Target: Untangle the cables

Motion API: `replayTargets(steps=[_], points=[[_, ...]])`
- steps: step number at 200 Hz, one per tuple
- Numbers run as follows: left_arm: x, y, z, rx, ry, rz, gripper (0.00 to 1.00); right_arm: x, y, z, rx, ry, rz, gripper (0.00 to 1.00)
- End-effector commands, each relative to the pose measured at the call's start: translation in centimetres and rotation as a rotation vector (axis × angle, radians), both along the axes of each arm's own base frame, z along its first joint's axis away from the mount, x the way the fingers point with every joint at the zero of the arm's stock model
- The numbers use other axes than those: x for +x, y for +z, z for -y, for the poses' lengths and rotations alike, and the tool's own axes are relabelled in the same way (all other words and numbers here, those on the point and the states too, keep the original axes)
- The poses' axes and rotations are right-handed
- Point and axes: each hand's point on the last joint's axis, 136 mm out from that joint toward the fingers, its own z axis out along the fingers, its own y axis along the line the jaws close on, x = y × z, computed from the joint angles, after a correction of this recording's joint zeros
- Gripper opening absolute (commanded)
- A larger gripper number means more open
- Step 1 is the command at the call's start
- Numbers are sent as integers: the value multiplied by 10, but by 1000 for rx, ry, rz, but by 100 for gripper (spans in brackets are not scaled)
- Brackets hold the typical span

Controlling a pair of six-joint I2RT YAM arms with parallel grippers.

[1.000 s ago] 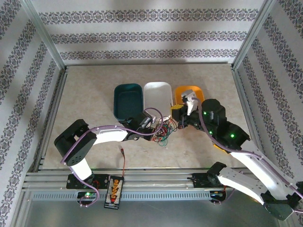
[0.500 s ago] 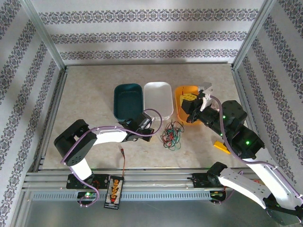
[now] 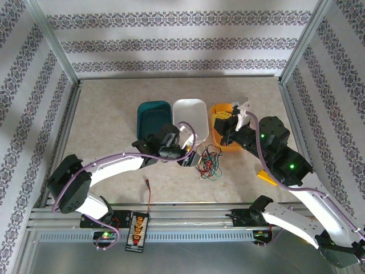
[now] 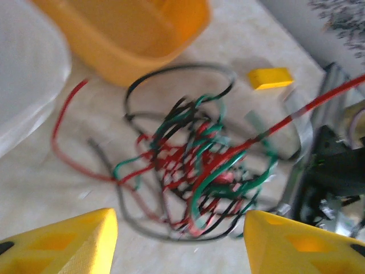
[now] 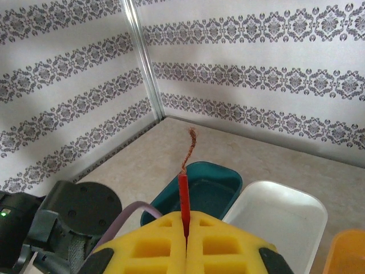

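"How's the left arm sitting?"

"Low and long. It reaches over the beige table from its base at 7 o'clock to the middle, elbow bent. The left tool is just at 9 o'clock of the loose heap of thin red, green and black cables. On its wrist camera the two yellow fingers stand wide apart with nothing between them, and the heap lies on the table ahead."

"And the right one?"

"It rears up from 5 o'clock and folds back, so from above the right tool hangs over the 9 o'clock side of the round-cornered orange plastic bin. Its pads are pressed together on a single red wire, whose frayed copper end pokes up."

"What about the bins?"

"Three in a row at 12 o'clock of the cables: a dark teal plastic bin, a white plastic bin, then the orange one. I can see down to the floors of the teal and the white. The right tool hides much of the orange one's inside, so I can't tell. A small yellow block lies at 4 o'clock of the heap, apart from it."
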Motion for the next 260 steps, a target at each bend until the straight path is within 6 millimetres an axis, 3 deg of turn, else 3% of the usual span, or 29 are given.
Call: replayTargets(steps=[1, 24, 53, 86, 138, 162, 260], points=[[-21, -5, 27, 4, -176, -35, 60, 1, 26, 2, 52, -5, 47, 0], [-18, -15, 48, -3, -231, -77, 56, 2, 28, 2, 61, -11, 43, 0], [-15, -34, 58, -1, -239, -118, 51, 3, 34, 9, 87, -38, 44, 0], [-13, -61, 56, 39, -221, -150, 29, 2, 47, 20, 133, -81, 70, 0], [-8, -99, 44, 116, -160, -164, 29, -6, 86, 38, 188, -120, 165, 0], [-8, -115, 39, 147, -137, -178, 31, -9, 113, 53, 198, -175, 245, 0], [-18, -150, 11, 254, -100, -222, 35, -11, 220, 123, 189, -507, 573, 0]])
